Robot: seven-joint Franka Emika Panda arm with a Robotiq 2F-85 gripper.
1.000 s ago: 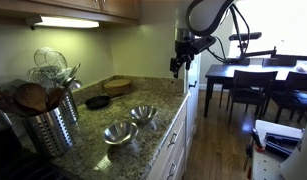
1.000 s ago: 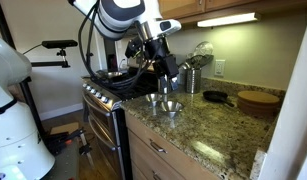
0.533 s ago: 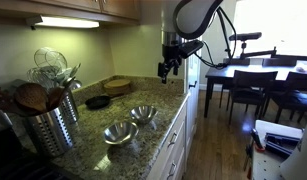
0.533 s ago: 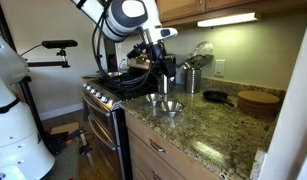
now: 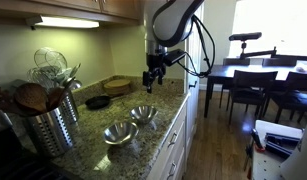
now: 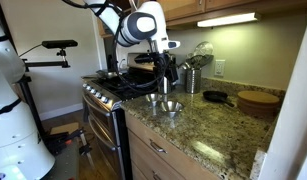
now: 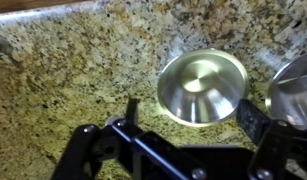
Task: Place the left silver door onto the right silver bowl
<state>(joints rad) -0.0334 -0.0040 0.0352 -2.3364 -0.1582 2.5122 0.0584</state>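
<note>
Two silver bowls stand side by side on the granite counter; a silver oven door shows. In an exterior view one bowl (image 5: 120,132) is nearer the camera and the other (image 5: 144,114) is behind it; they also show in the other exterior view (image 6: 153,98) (image 6: 170,106). My gripper (image 5: 148,80) (image 6: 166,76) hangs open and empty above the counter, higher than the bowls. In the wrist view one bowl (image 7: 201,87) lies between and just ahead of my open fingers (image 7: 191,115), and the second bowl (image 7: 298,90) is cut off at the right edge.
A steel utensil holder with whisks (image 5: 48,115), a black pan (image 5: 97,101) and a wooden board (image 5: 118,86) stand further back on the counter. A stove (image 6: 111,88) adjoins the counter. A dining table with chairs (image 5: 248,80) stands beyond the counter's end.
My arm has swung in over the counter toward the bowls, and the gripper has come lower. The gripper stays open. The bowls have not moved.
</note>
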